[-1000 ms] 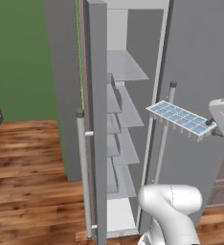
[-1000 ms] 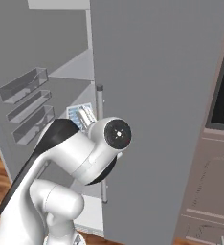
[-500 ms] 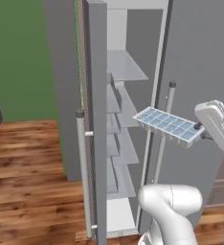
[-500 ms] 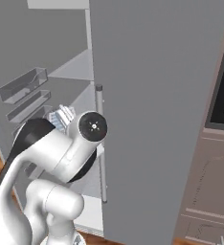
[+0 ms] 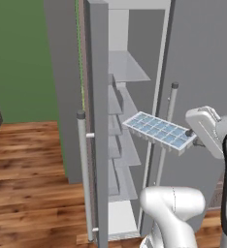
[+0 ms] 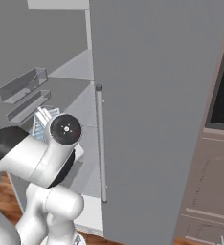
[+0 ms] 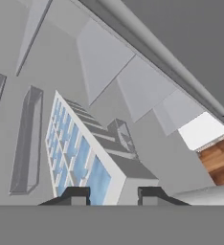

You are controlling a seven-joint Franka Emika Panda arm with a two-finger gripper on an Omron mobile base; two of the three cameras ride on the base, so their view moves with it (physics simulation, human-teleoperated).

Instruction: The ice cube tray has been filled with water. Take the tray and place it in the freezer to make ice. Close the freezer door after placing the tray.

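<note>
The gripper (image 7: 111,194) clasps one end of the tray (image 5: 158,131), held level at the open freezer (image 5: 130,97). Keep it flat and slide it onto a shelf (image 5: 127,68) without spilling water (image 7: 80,160).

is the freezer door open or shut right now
Open: the freezer door stands swung out edge-on, baring the freezer shelves, with the ice cube tray at the opening.

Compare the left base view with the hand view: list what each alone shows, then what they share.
Left base only: the freezer door's edge with its bar handle, green wall, wood floor stretching left.
Hand only: a close-up of the fingertips either side of the tray's near end.
Both: the tray with blue water, held out toward the open freezer's shelves.
</note>
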